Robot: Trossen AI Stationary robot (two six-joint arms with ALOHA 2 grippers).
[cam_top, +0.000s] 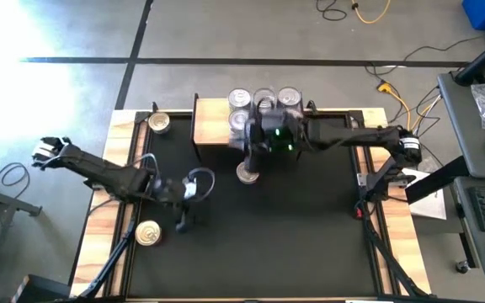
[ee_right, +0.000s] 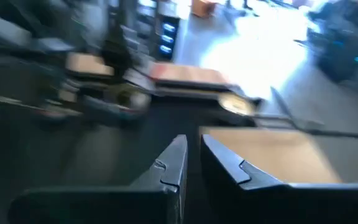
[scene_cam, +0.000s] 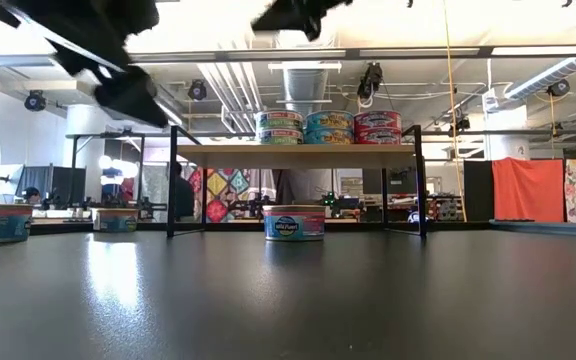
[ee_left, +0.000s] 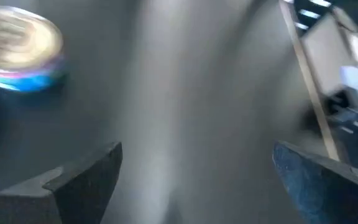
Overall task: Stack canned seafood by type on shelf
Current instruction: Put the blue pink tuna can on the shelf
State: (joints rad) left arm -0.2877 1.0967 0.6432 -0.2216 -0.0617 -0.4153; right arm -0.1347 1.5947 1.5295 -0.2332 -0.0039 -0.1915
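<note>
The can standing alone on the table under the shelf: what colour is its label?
Blue with a pink band; the can shows best in the low view.

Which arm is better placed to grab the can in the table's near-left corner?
Left. The left gripper hangs open just beside that can, while the right gripper is shut, over by the shelf.

Stacked tins (scene_cam: 330, 127) with green, blue and red labels are seen on the light-wood shelf (scene_cam: 298, 150). One blue-labelled tin (scene_cam: 294, 222) stands upright on the black table beneath it. Another blue-banded, silver-lidded tin (ee_left: 18, 55) lies beyond the left fingers (ee_left: 79, 180), apart.
</note>
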